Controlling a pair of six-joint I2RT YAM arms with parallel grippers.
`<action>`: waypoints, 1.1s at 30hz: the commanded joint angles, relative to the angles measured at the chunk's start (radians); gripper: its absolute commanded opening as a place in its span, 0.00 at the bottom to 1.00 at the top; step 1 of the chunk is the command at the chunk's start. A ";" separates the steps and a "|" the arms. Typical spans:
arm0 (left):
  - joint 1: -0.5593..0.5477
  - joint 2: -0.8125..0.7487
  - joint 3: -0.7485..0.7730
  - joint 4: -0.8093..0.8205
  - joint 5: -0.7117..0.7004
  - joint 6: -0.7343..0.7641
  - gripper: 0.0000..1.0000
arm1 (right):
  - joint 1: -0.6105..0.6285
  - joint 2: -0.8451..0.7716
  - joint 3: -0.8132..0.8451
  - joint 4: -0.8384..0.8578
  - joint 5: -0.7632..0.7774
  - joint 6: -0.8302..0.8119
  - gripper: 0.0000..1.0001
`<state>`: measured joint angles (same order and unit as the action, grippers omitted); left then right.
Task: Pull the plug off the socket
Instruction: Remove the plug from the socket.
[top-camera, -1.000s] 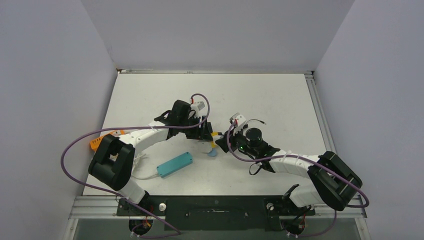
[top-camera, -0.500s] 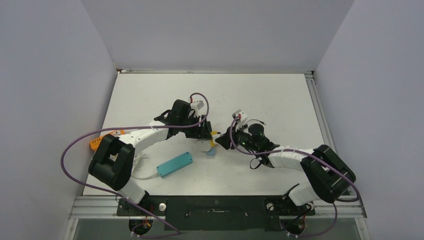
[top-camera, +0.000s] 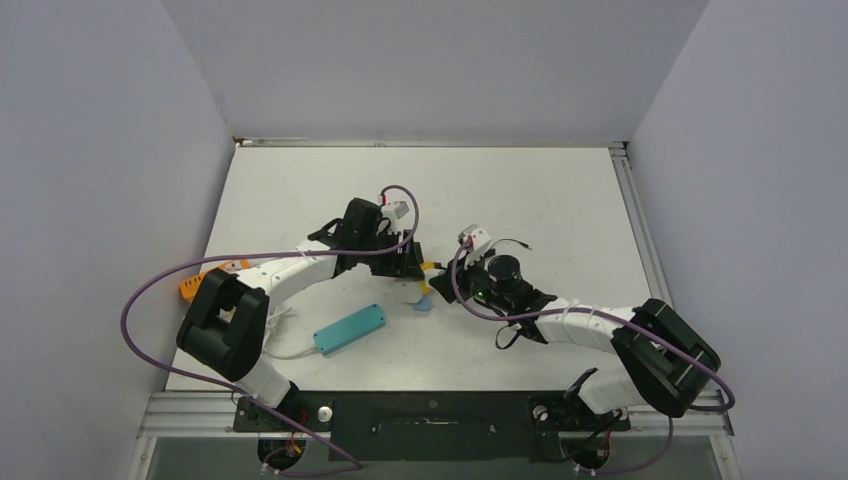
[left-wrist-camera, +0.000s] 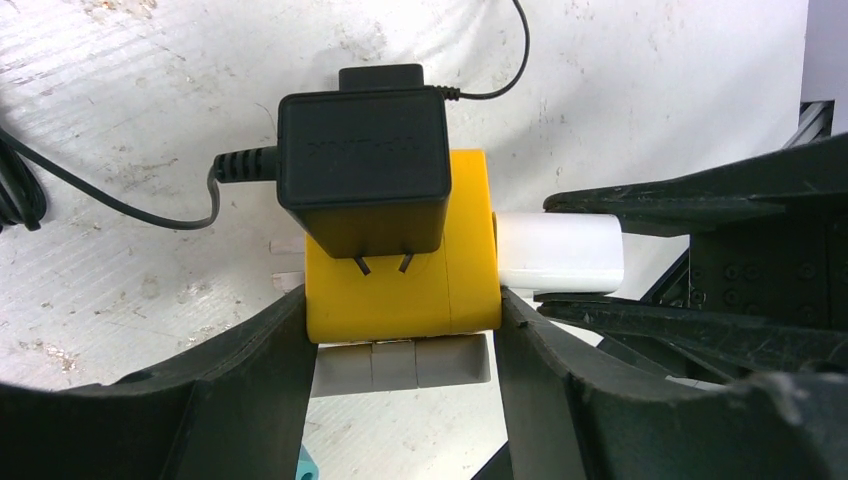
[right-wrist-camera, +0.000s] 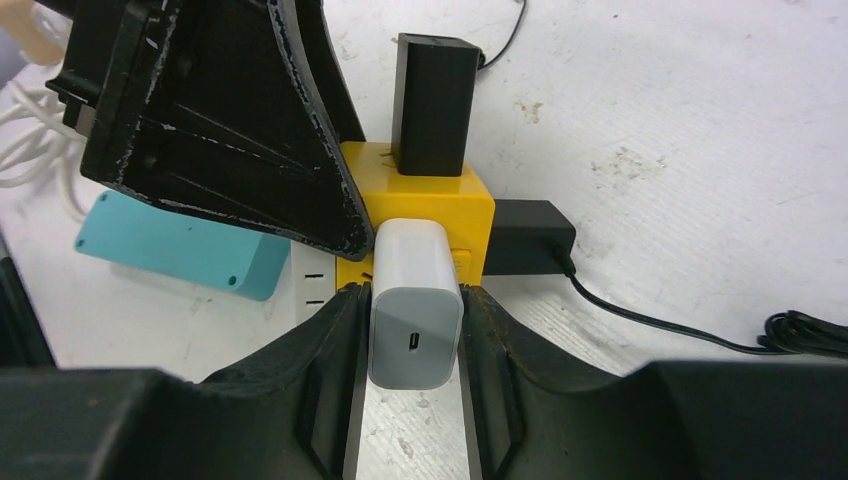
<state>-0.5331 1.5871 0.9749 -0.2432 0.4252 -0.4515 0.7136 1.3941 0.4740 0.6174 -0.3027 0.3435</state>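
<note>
A yellow cube socket (left-wrist-camera: 400, 275) sits just above the table, clamped at its sides by my left gripper (left-wrist-camera: 402, 312). The same socket (top-camera: 428, 269) shows in the top view between both grippers. A white plug (right-wrist-camera: 415, 290) sticks out of one face of the socket (right-wrist-camera: 425, 200), seated against it. My right gripper (right-wrist-camera: 415, 300) is shut on this white plug (left-wrist-camera: 560, 250), one finger on each flat side. A black adapter (left-wrist-camera: 362, 170) is partly out of another face, its two prongs showing.
A second black adapter (right-wrist-camera: 528, 237) with a thin black cord sits in the socket's far side. A teal box (top-camera: 349, 329) lies near the front left, an orange object (top-camera: 190, 283) at the left edge. Purple cables loop off both arms.
My right jaws have closed a little onto the white plug, and the right arm shifted slightly. The left gripper and the socket have stayed put.
</note>
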 joint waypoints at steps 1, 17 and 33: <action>-0.002 0.012 0.033 -0.008 -0.066 0.041 0.00 | 0.103 -0.091 -0.009 0.016 0.195 -0.100 0.15; -0.002 0.026 0.038 -0.016 -0.068 0.048 0.00 | -0.035 -0.068 -0.033 0.107 -0.046 0.020 0.08; -0.002 0.034 0.044 -0.025 -0.075 0.053 0.00 | -0.021 -0.104 -0.043 0.087 0.020 -0.025 0.05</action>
<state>-0.5491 1.6028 0.9886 -0.2409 0.4412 -0.4377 0.6586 1.3552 0.4347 0.6300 -0.3656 0.3561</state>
